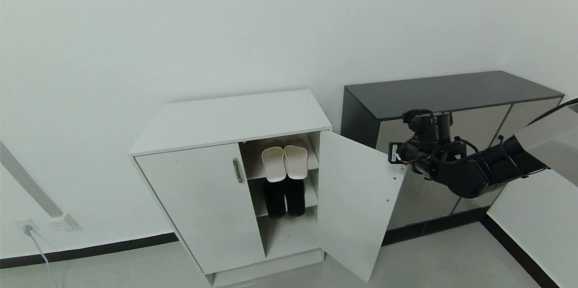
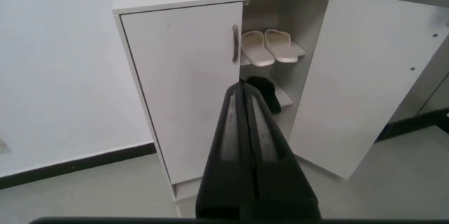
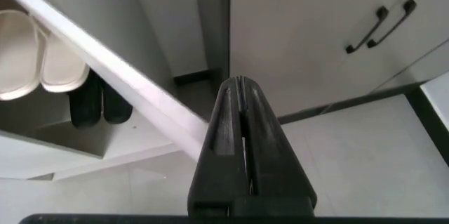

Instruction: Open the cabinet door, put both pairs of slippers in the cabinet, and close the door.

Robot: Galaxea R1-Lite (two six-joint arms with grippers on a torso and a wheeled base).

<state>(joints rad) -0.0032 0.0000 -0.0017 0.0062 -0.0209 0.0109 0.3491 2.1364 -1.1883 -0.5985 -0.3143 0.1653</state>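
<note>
The white cabinet has its left door shut and its right door swung open. A white pair of slippers lies on the upper shelf, with a black pair on the shelf below. My right gripper is at the upper free edge of the open door, on its outer side. In the right wrist view the right gripper is shut and empty, with the door's edge just beyond its tips. My left gripper is shut and empty, held back from the cabinet front.
A dark-topped sideboard with grey doors and black handles stands close behind the open door. A white surface lies at the right. A wall socket with a cable is at the left. Grey floor lies open before the cabinet.
</note>
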